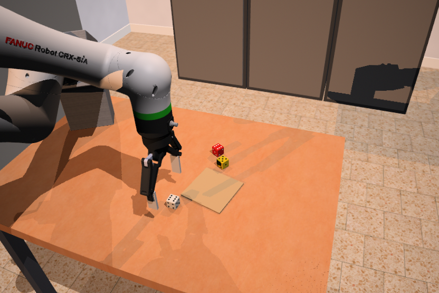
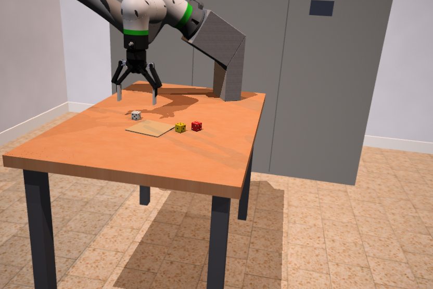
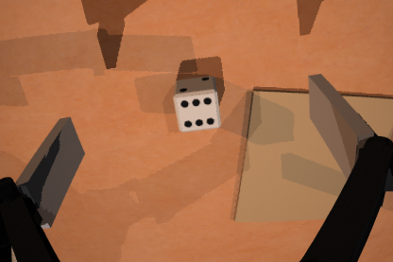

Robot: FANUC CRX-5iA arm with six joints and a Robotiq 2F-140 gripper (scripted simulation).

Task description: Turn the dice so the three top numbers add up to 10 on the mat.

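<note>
Lower centre of top view: tool (image 1: 164,183) spread wide, empty, above white die (image 1: 172,201). Best centre over it, descend squarely, straddle opposite faces before closing.

In the wrist view the mat (image 3: 297,170) runs off the right edge and one finger (image 3: 334,120) covers part of it, so its far corners go unseen, and the yellow and red dice fall outside that view. The yellow die (image 1: 222,162) and red die (image 1: 217,149) show pips too small to count surely.
</note>
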